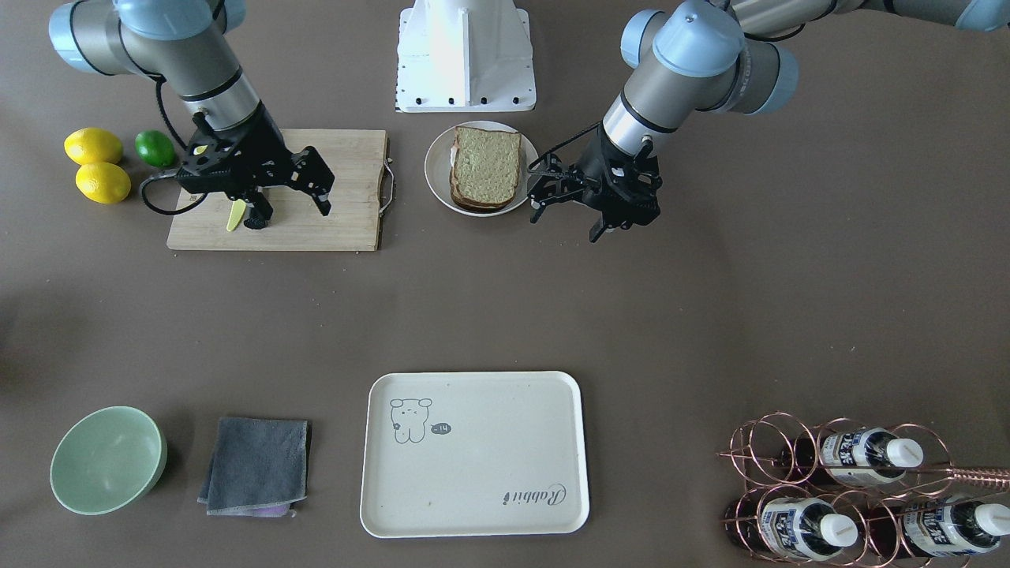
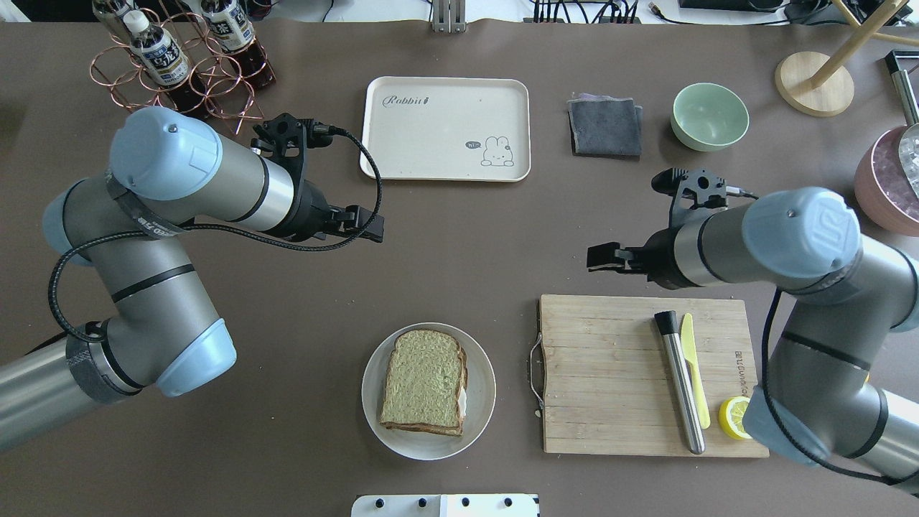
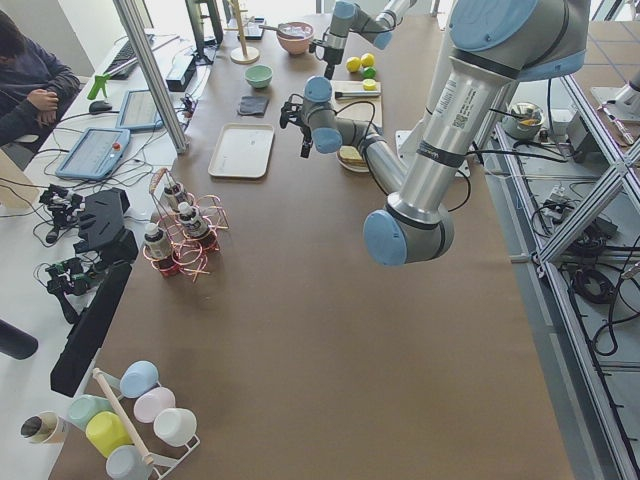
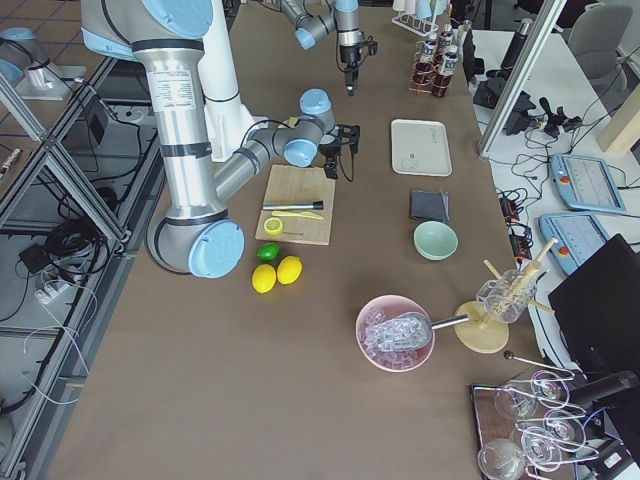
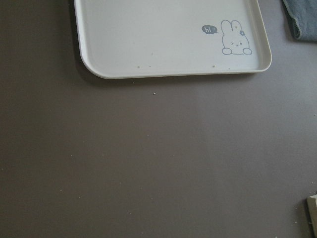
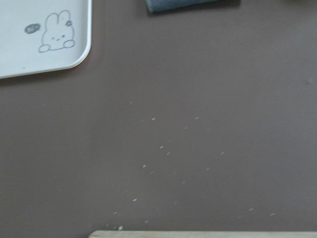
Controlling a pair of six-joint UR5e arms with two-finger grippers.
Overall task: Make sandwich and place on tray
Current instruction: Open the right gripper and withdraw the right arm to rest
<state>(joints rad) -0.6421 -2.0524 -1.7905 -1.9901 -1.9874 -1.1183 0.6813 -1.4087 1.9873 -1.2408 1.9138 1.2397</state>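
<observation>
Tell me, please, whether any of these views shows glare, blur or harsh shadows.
Front-facing view: the white robot base is washed out by glare; overhead view: even light, sharp sandwich; left wrist view: the tray casts a soft edge shadow.

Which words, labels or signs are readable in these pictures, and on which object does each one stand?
"Rabbit": script on the cream-white rounded-rectangle tray.
"hi~": grey speech bubble beside the small animal drawing on that tray.
Labels on the dark white-capped bottles: too blurred to read.
Small mark on the wooden cutting board, at its edge: too small to read.
</observation>
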